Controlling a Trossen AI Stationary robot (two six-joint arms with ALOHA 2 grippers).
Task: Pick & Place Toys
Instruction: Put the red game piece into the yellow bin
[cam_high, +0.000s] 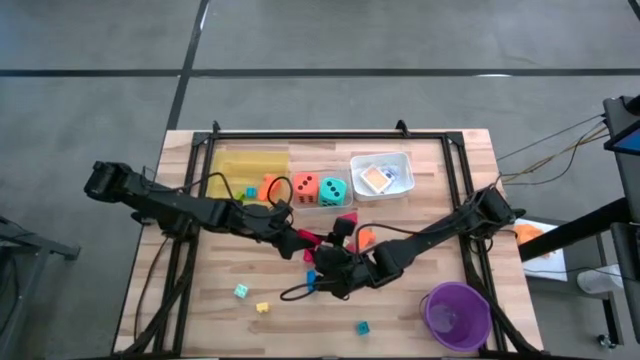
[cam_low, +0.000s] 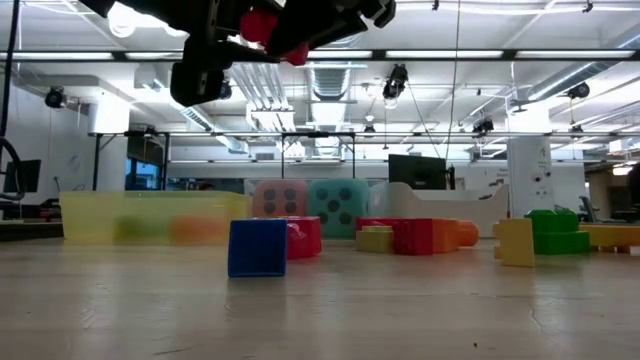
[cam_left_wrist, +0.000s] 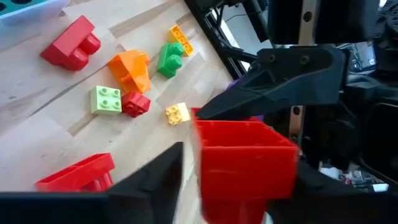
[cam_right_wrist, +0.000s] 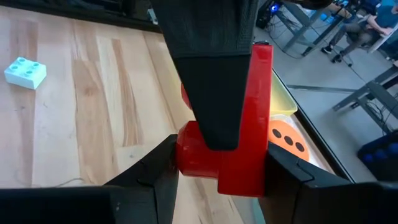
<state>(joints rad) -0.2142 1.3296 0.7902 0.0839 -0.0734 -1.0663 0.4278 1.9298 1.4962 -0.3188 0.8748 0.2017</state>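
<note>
A red block (cam_high: 306, 240) hangs in the air over the table's middle, between my two grippers. My left gripper (cam_high: 296, 238) reaches it from the table's left and is shut on it. My right gripper (cam_high: 322, 254) reaches it from the right and is shut on it too. In the low view the block (cam_low: 260, 24) shows high above the table. Loose blocks lie on the wood: blue (cam_high: 310, 278), teal (cam_high: 241, 291), yellow (cam_high: 263, 307), teal (cam_high: 362, 327), orange (cam_high: 365, 237). My left gripper pinches the red block by two opposite flat sides (cam_left_wrist: 208, 168) between its two fingers, coming from the table's left. The block is lifted clear of the table. One finger (cam_left_wrist: 280, 81) of the right gripper lies against its far part. My right gripper pinches the same block between its two fingers, one on the rounded stud end (cam_right_wrist: 186, 158) and one on the flat side (cam_right_wrist: 264, 149), coming from the table's right. The block is clear of the table. A left finger (cam_right_wrist: 211, 81) covers its middle.
At the far edge stand a yellow tray (cam_high: 245, 163), a clear tray (cam_high: 300, 205) with an orange and a teal die, and a white tray (cam_high: 400, 160) with cards. A purple cup (cam_high: 457, 315) stands near right. More blocks lie below the left gripper (cam_left_wrist: 129, 70).
</note>
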